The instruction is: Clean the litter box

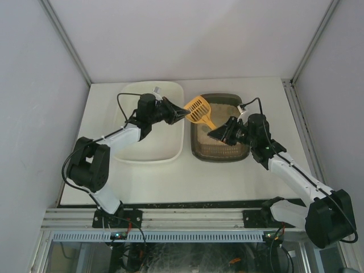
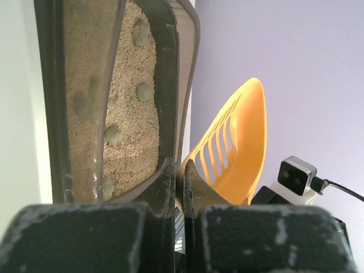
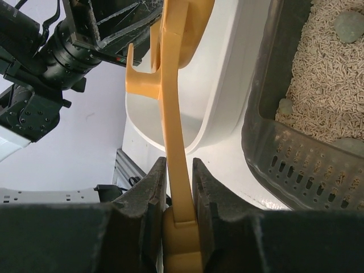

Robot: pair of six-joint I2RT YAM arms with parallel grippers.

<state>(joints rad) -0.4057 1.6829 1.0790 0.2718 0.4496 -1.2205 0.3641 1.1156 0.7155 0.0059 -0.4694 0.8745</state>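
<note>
The litter box (image 1: 219, 157) is a dark brown tray right of centre, with beige litter and grey clumps (image 2: 144, 91) in it. A yellow slotted scoop (image 1: 198, 108) hangs above its left rim, held at both ends. My left gripper (image 1: 183, 114) is shut on the thin edge of the scoop's head (image 2: 239, 148), with its fingertips (image 2: 168, 177) almost touching. My right gripper (image 1: 211, 133) is shut on the scoop's handle (image 3: 173, 114), which runs straight up between its pads (image 3: 154, 182). The scoop's head holds nothing that I can see.
A larger white plastic tub (image 1: 145, 151) stands left of the litter box, its rim (image 3: 227, 85) close to the box's left wall. Grey walls enclose the white table on three sides. Both arm bases sit at the near edge.
</note>
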